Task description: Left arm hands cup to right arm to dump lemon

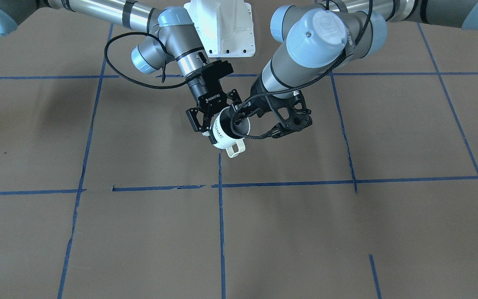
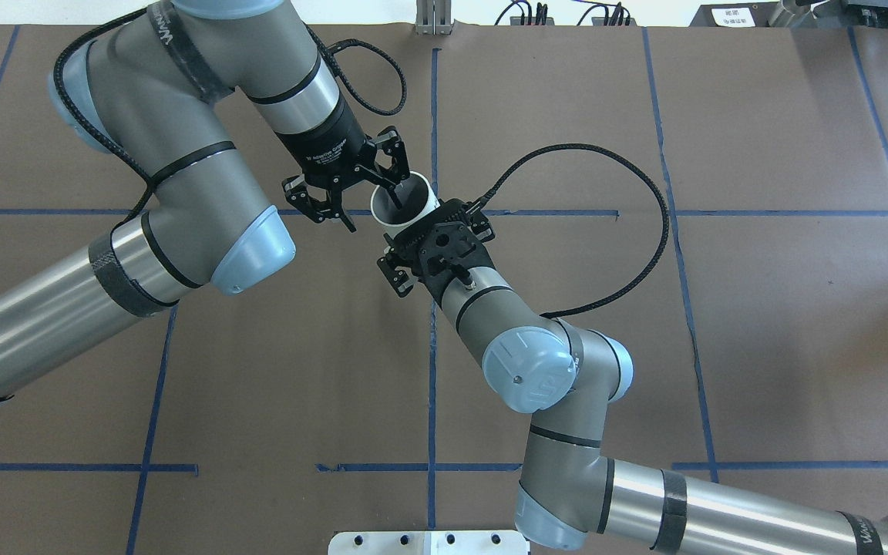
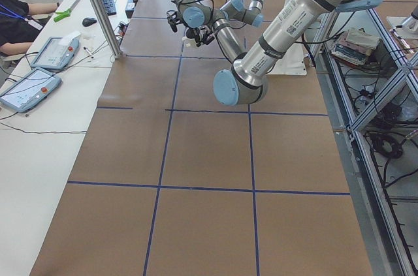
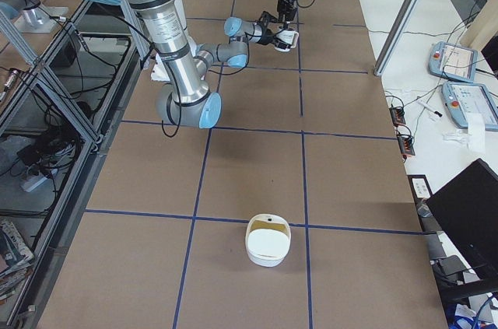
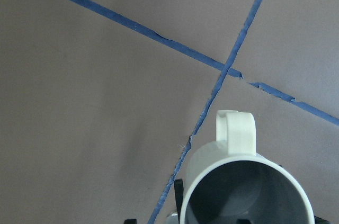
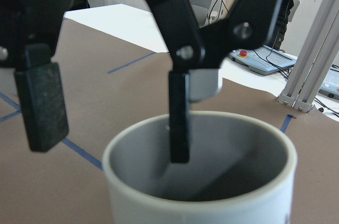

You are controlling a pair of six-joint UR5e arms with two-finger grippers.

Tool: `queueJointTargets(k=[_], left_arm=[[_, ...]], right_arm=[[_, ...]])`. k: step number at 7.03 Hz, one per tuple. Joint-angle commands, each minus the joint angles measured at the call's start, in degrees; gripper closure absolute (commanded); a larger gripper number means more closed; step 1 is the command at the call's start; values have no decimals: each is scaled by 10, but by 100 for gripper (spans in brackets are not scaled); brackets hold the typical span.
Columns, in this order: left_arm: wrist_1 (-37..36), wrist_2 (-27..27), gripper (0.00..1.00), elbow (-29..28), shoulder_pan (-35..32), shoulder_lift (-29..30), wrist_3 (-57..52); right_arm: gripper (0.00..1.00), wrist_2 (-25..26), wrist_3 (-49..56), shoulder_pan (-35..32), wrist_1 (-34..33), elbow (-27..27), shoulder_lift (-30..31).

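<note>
Brown table (image 1: pixel 139 232), cup (image 1: pixel 222 139) clamped in right jaws, left jaws spread astride rim

Left wrist view's lower edge cuts off the cup (image 5: pixel 246 184).

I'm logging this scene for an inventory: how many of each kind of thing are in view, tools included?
Cup: 1
White container: 1
Tools: 2 (left tool, right tool)
Total: 4

White cup (image 1: pixel 222 135), grey interior, black "HOME" lettering, squared loop handle: suspended in mid-air, tilted, mouth upward.
</note>
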State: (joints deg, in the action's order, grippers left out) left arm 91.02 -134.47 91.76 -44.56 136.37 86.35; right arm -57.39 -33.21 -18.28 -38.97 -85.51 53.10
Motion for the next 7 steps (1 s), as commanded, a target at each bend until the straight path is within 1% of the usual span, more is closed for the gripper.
queueJointTargets(k=[1,2,3,5,7], left_arm=[[23,0,34,-12,4,-2,0],[24,0,36,-12,3,-2,0],[23,0,41,-12,3,-2,1],[24,0,54,-12,3,-2,12],[25,0,54,-12,4,-3,9]], right_arm=[[33,-1,-25,0,0,0,-5],[33,-1,-30,0,0,0,-6],[33,-2,-30,0,0,-1,-6],[33,-2,-29,0,-1,-1,-6],[33,-2,-27,0,-1,-1,-5]])
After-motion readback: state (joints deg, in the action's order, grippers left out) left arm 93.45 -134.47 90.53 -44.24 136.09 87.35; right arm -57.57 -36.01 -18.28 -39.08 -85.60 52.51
